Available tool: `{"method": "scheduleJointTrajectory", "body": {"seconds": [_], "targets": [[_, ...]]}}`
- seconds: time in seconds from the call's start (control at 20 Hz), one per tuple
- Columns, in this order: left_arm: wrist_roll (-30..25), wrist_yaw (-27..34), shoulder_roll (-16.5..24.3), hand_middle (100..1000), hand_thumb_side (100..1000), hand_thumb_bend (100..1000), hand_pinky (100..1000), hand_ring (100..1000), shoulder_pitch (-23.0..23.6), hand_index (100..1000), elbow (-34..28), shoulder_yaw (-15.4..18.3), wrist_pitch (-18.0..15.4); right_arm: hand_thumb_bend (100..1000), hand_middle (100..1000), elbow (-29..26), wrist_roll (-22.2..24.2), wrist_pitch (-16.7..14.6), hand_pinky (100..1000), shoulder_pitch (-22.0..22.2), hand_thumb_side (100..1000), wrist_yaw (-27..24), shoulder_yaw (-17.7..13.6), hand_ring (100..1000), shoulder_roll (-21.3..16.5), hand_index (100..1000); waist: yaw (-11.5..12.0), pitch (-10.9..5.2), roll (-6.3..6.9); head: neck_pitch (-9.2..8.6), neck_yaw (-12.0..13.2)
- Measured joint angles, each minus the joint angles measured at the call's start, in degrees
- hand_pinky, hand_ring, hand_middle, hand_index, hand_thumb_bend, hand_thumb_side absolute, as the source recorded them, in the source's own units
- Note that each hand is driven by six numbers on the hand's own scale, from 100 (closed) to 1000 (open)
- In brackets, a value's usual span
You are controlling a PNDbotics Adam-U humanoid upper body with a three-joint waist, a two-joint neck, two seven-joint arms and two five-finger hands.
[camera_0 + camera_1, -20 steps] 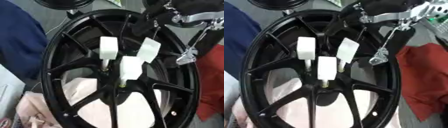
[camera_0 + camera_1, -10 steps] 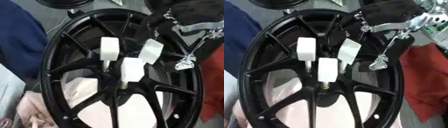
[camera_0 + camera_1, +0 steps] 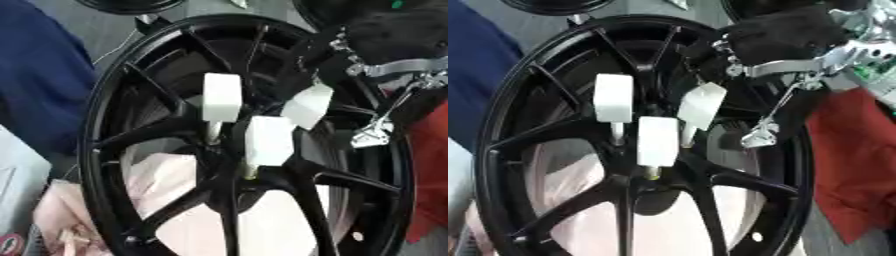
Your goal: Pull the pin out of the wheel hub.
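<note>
A black wheel (image 3: pixel 114 125) filled the view, with three white-headed pins (image 3: pixel 657 141) standing in its hub (image 3: pixel 645 180). The right hand (image 3: pixel 785 37) reached in from the upper right, close above the rightmost pin (image 3: pixel 700 105); whether it gripped the pin could not be told. Pink cloth (image 3: pixel 166 175) showed through the spokes, blue fabric (image 3: pixel 39 75) lay left, red cloth (image 3: pixel 855 150) right.

black wheel hub (image 3: pixel 157 130) | three white-handled pins (image 3: pixel 268 139) seated (near centre)

Black robot hand (image 3: pixel 785 37), silver linkages
</note>
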Motion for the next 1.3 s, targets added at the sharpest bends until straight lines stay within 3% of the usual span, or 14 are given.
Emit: {"method": "scheduleJointTrajectory", "body": {"seconds": [0.9,1.3], "targets": [[-0.9,0.0,-0.1,561,446,516,625,662,-0.2,756,0.0,-0.1,0.1,264,808,3.9,-3.8,-3.8,908,0.4,343,5.1,-0.8,850,-0.3,861,0.5,0.68,-0.31,-1.25,-0.6],[-0.9,0.1,-0.5,561,449,510,626,663,-0.2,757,0.0,-0.1,0.1,137,725,4.9,-5.2,-5.2,892,0.7,281,5.7,-0.8,829,-0.3,773,0.7,0.86,-0.41,-1.45,-0.7]]}}
